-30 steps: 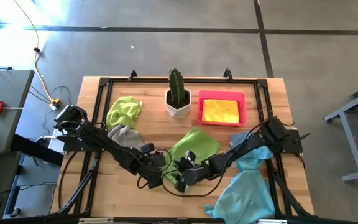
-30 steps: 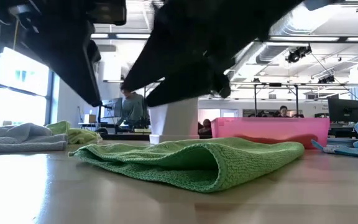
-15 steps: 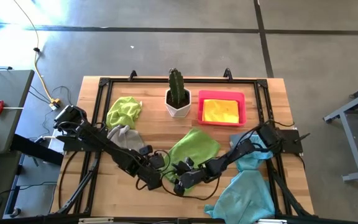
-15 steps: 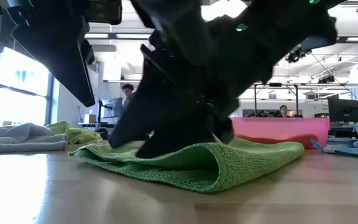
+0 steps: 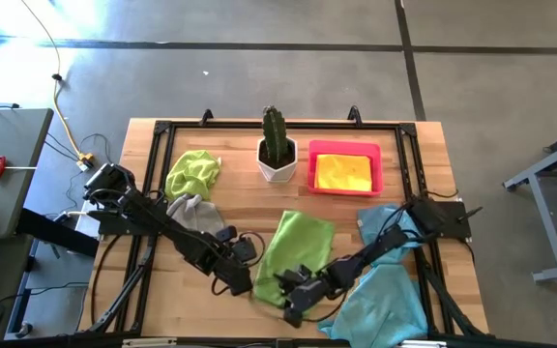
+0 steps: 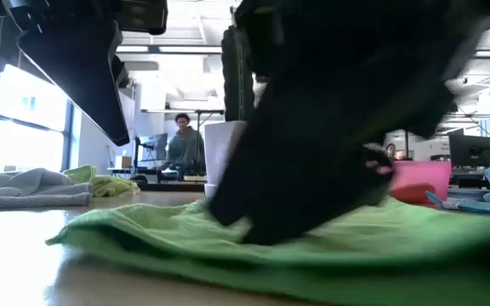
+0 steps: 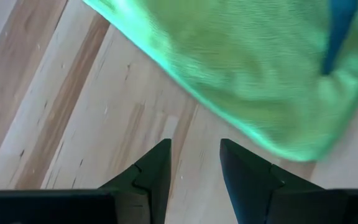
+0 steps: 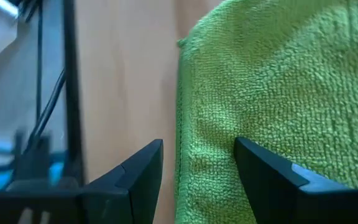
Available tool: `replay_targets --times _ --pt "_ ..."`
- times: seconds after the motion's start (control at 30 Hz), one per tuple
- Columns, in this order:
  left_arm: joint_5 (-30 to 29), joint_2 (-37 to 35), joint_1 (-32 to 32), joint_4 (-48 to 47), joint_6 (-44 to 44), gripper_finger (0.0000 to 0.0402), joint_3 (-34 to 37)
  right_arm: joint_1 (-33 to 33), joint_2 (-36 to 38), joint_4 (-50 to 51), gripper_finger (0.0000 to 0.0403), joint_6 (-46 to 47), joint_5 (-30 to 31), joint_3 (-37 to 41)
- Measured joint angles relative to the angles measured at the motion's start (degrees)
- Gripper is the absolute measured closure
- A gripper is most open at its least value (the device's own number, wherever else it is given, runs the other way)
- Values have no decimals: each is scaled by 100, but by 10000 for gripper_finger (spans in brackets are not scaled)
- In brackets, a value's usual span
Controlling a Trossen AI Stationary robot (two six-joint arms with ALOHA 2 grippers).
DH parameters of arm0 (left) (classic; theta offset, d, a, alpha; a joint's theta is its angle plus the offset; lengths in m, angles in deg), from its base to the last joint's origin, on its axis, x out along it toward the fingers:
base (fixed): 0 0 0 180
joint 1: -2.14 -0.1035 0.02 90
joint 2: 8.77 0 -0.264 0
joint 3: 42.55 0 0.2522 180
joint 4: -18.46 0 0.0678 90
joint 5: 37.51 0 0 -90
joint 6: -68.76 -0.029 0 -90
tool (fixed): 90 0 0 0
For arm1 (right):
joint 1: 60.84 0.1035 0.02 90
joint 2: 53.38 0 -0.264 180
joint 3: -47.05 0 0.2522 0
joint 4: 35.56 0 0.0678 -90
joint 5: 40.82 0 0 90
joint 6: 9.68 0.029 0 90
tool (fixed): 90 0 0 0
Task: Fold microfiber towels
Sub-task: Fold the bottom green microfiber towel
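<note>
A folded lime green microfiber towel (image 5: 295,246) lies flat on the table's near middle, close to the low camera (image 6: 228,251). My right gripper (image 5: 293,298) is open and low at the towel's near end, its fingers either side of the towel's edge (image 8: 182,124). My left gripper (image 5: 243,280) is open just left of the towel, over bare wood (image 7: 194,155). A second lime green towel (image 5: 193,174) and a grey one (image 5: 191,208) lie crumpled at the left. A yellow towel (image 5: 343,172) lies in the pink tray. Light blue towels (image 5: 385,290) lie at the right. My right gripper comes slanting down from the table's right onto the lime green towel's near end. One open finger (image 8: 260,168) is over the towel's top face beside the edge (image 8: 229,130), the other (image 8: 138,168) over bare wood. The towel lies flat on the table. Whether the fingertip presses it, I cannot tell.
A cactus in a white pot (image 5: 277,155) stands at the far middle, beside the pink tray (image 5: 312,179). A black frame (image 5: 162,130) runs round the tabletop. Bare wood shows between the towel and the pot and at the near left.
My right gripper has gone down and toward the table's near edge, turning as it went. The lime green towel has slid toward the near edge with it and now lies longer from far to near, closer to the low camera.
</note>
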Motion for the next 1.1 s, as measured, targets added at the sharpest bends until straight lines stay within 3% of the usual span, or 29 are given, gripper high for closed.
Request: replay_targets --times 0.3,0.53,0.73,0.9,1.1 --pt "29 0 0 28 -337 273 0 641 495 836 206 123 -216 54" --pt "665 0 0 484 -1260 273 0 950 783 740 206 -728 1316 43" --pt "1040 0 168 1752 -2584 273 0 945 776 762 206 -1093 1593 50" --pt "1088 0 359 2708 -3298 273 0 807 851 2015 206 -918 2166 46" --pt "1083 0 460 3059 -3034 273 -2 382 900 3481 206 -559 2688 39"
